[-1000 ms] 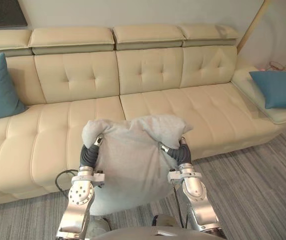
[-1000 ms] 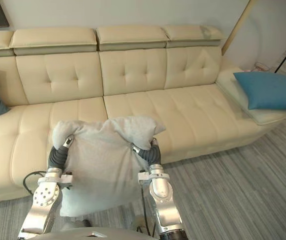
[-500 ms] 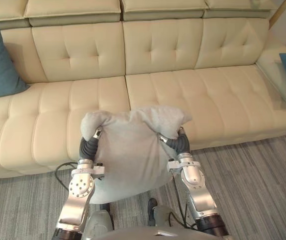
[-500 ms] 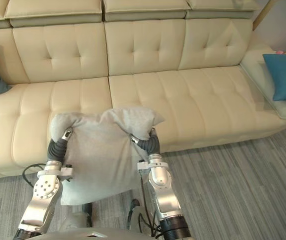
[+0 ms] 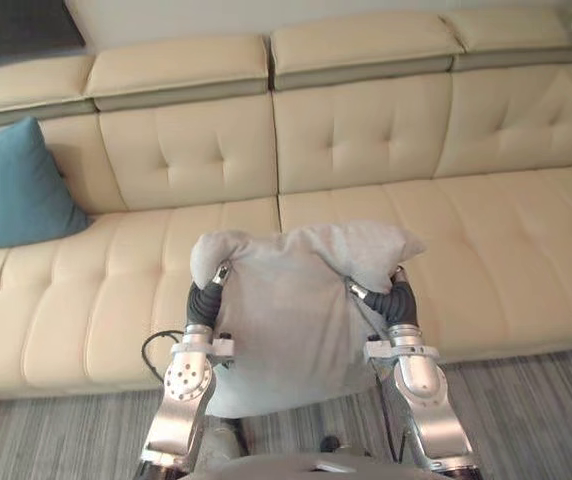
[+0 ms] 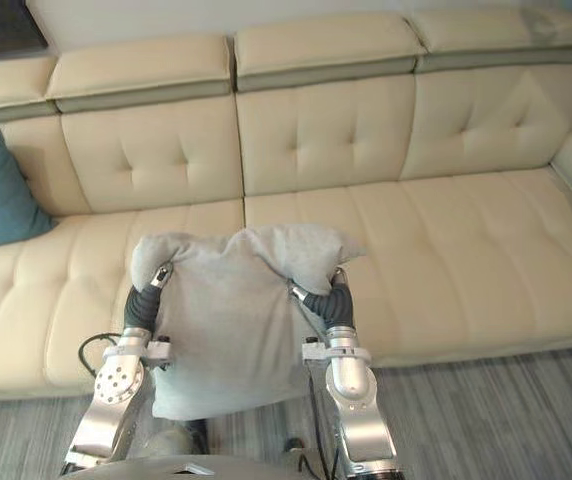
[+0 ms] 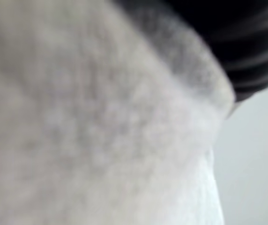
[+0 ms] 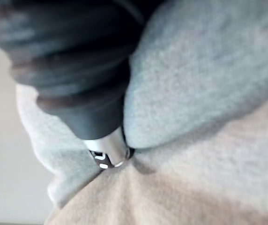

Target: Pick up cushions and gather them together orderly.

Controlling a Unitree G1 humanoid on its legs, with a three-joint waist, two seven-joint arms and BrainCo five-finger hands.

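A teal cushion leans at the cream sofa's left end. In front of the seat's front edge, the left hand flanks a grey cushion held aloft, with the right hand on the opposite side. Each hand grasps it near a top corner.

Bright, soft, even light covers the sofa. Faint shade sits in its seams, just right of the teal cushion at far left, and in the grey cushion's folds.
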